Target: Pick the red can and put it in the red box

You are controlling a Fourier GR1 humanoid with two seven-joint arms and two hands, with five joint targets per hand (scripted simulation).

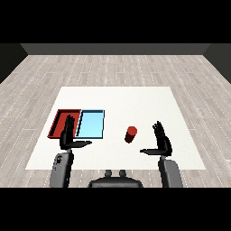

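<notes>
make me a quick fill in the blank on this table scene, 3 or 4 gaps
1. The red can stands on the white table, nearer the robot's ____ hand.
2. The tray beside the red tray, on the can's side, is light ____.
3. The left hand shows in front of the red ____.
4. The right hand has its fingers straight, so it is ____.

Missing words: right; blue; tray; open

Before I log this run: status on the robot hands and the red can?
Left robot hand open, right robot hand open, both empty. Red can upright on table, right of light blue tray. Red tray far left. Light blue tray between can and red tray.
</notes>
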